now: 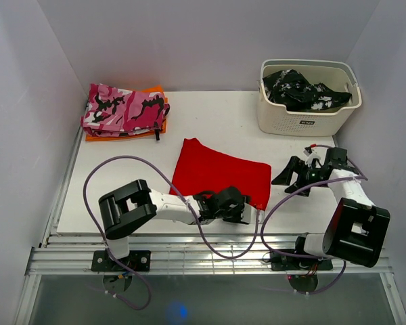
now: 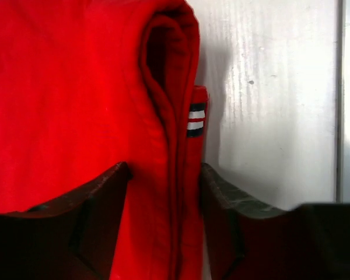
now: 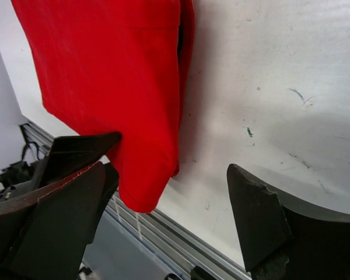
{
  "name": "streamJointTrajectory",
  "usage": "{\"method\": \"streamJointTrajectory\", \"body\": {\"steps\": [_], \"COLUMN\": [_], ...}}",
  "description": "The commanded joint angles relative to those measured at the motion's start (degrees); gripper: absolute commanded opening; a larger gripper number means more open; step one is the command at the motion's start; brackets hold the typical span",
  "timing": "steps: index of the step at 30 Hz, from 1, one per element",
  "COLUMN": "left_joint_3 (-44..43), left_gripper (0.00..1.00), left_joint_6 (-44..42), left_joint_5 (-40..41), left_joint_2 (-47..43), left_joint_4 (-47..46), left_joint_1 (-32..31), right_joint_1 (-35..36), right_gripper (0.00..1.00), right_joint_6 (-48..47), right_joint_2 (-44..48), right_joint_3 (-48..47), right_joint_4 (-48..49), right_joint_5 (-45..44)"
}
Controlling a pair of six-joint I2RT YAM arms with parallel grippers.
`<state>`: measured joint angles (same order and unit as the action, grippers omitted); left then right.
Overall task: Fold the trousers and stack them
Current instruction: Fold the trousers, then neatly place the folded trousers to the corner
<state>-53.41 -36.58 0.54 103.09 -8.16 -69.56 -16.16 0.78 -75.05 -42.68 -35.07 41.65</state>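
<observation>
The red trousers [image 1: 220, 175] lie folded into a rough rectangle in the middle of the white table. My left gripper [image 1: 240, 210] is at their near right corner. In the left wrist view [image 2: 164, 169] its jaws stand either side of the thick folded edge of the trousers [image 2: 76, 99] and close on it. A small striped tab [image 2: 196, 119] shows on that edge. My right gripper [image 1: 291, 172] is open and empty just right of the trousers. In the right wrist view [image 3: 174, 154] the trousers' corner [image 3: 116, 87] is close to the table's near edge.
A white basket [image 1: 304, 120] at the back right holds a black-and-white garment [image 1: 301, 91]. A folded pink camouflage garment [image 1: 125, 108] lies on an orange one [image 1: 122, 136] at the back left. Metal rails [image 1: 203, 254] run along the near table edge.
</observation>
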Motion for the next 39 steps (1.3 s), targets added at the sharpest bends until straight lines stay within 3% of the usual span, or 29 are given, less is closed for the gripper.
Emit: {"method": "streamJointTrajectory", "body": {"steps": [1, 9, 11, 19, 28, 34, 39], "left_joint_3": [-0.65, -1.61, -1.7, -5.04, -10.92, -11.81, -11.54], "left_gripper": [0.55, 0.05, 0.0, 0.0, 0.0, 0.0, 0.0], "left_joint_6": [-2.18, 1.42, 2.56, 7.48, 15.13, 14.78, 13.9], "left_joint_5": [3.86, 2.46, 0.53, -8.17, -12.4, -15.04, -16.35], "left_joint_2": [3.16, 5.72, 3.98, -0.69, -0.61, -0.43, -0.34], "left_joint_4": [-2.65, -4.05, -4.75, -3.36, 0.34, 0.17, 0.78], "left_joint_1": [0.3, 2.32, 3.02, 6.89, 9.0, 9.88, 10.06], "right_joint_1": [-1.24, -1.68, -1.59, -1.59, 0.95, 5.34, 8.42], "right_gripper": [0.9, 0.9, 0.9, 0.9, 0.9, 0.9, 0.9], "right_joint_6": [6.07, 14.86, 17.32, 21.36, 35.08, 40.52, 46.94], "right_joint_2": [1.13, -0.37, 0.16, -1.24, -4.23, -7.39, -8.71], "right_joint_3": [4.08, 11.2, 13.4, 15.95, 22.02, 21.85, 22.55], "right_joint_4": [7.98, 20.38, 23.88, 28.91, 43.05, 48.68, 59.22], "right_joint_5": [6.15, 12.75, 12.67, 11.88, 10.65, 9.77, 10.2]}}
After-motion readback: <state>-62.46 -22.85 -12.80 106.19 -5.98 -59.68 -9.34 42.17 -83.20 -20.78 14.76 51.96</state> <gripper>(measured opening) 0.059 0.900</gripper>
